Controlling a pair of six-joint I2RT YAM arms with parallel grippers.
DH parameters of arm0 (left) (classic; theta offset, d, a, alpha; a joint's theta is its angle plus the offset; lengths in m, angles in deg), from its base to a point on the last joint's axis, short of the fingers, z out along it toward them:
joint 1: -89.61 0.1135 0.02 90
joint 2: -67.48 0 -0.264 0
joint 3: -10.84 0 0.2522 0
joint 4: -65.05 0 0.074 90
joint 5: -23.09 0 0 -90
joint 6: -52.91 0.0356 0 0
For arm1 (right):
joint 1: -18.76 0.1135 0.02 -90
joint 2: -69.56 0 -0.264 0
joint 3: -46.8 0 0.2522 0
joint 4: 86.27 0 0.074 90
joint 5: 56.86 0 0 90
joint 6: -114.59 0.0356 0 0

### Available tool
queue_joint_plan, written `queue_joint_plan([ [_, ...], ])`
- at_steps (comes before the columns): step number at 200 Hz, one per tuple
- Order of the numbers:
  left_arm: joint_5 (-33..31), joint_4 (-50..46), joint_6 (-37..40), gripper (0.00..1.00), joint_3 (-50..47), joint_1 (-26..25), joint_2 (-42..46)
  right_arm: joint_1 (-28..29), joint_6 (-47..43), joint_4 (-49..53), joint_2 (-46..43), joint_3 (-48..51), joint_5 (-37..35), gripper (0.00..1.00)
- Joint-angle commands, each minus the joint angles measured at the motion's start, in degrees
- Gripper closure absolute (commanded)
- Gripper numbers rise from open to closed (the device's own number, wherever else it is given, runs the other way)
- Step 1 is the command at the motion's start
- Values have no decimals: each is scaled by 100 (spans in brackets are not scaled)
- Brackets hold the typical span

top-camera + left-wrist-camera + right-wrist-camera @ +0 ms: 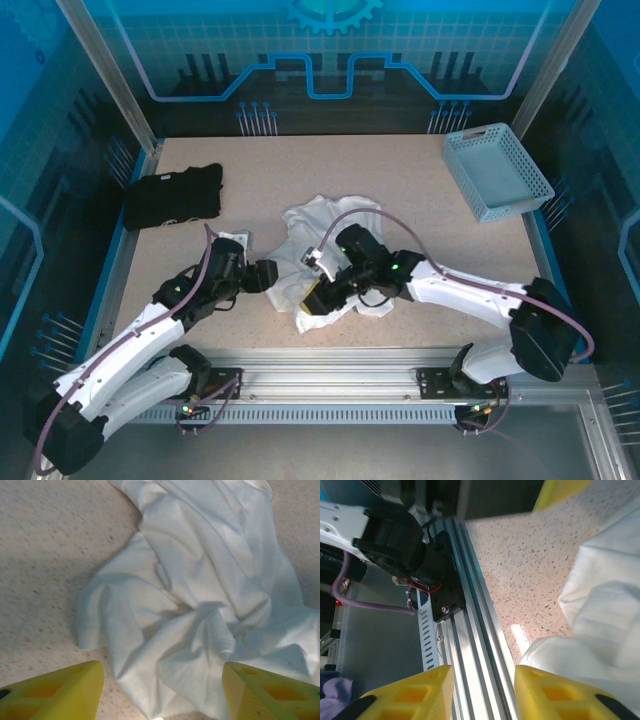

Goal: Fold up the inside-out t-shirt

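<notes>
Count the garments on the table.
2. The white t-shirt lies crumpled mid-table, partly under the right arm. The black folded garment sits toward the far-left corner. Nothing more shows, though the arms could hide a small one.

T-shirt (305, 222) middle hidden beneath right arm (440, 285); crumpled, neck indiscernible.

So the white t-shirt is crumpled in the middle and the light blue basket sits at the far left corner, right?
Not quite: the white t-shirt is crumpled in the middle, but the light blue basket sits at the far right corner, as the top external view shows.
</notes>
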Motion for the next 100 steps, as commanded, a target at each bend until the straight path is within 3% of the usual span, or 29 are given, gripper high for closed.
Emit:
queue_joint_plan([
  [1, 1064, 126, -562, 33, -96, -113, -72, -493, -193, 784, -567, 100, 183, 59],
  [43, 1638, 356, -934, 32, -373, -1092, -388, -1805, 321, 1471, -758, 627, -211, 54],
  [100, 1926, 736, -1139, 29, -1072, -1504, -407, -1801, 111, 1458, -279, 856, -338, 47],
])
